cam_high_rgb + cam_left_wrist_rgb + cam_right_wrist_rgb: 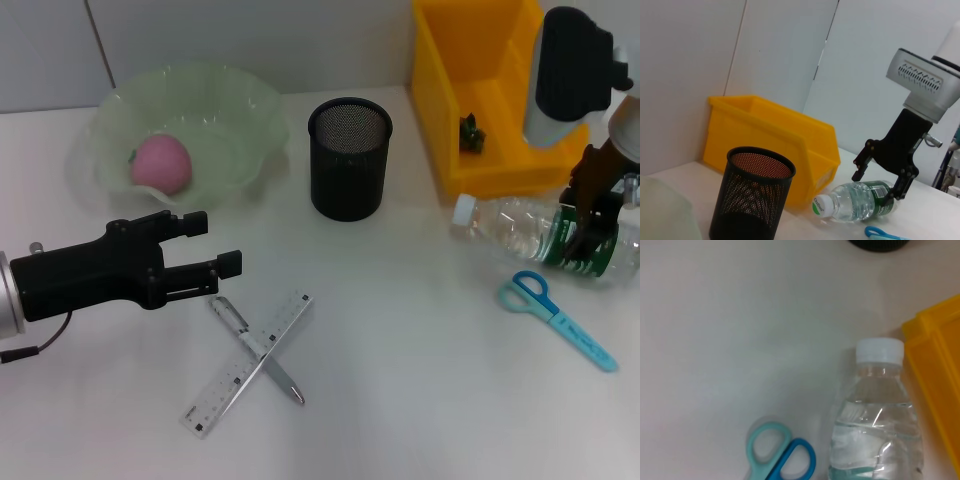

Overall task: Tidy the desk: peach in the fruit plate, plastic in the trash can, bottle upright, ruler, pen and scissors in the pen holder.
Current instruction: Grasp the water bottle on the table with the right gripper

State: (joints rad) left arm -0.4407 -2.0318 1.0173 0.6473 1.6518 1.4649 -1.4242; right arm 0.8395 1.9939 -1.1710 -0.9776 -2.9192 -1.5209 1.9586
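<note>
A pink peach [162, 163] lies in the pale green fruit plate [230, 110] at the back left. The clear bottle [510, 225] lies on its side at the right, white cap toward the black mesh pen holder [348, 160]. My right gripper [590, 225] is open, its fingers straddling the bottle's green label [879, 192]. Blue scissors [555, 315] lie just in front of the bottle. A pen [232, 320] and a clear ruler [215, 400] lie crossed at the front centre. My left gripper [215, 245] hovers open and holds nothing, just left of them. A small dark green object [472, 135] sits in the yellow bin [470, 60].
The yellow bin stands at the back right, close behind the bottle [875, 415] and right of the pen holder [752, 200]. The scissors [780, 455] lie beside the bottle's shoulder. A white wall runs along the back of the table.
</note>
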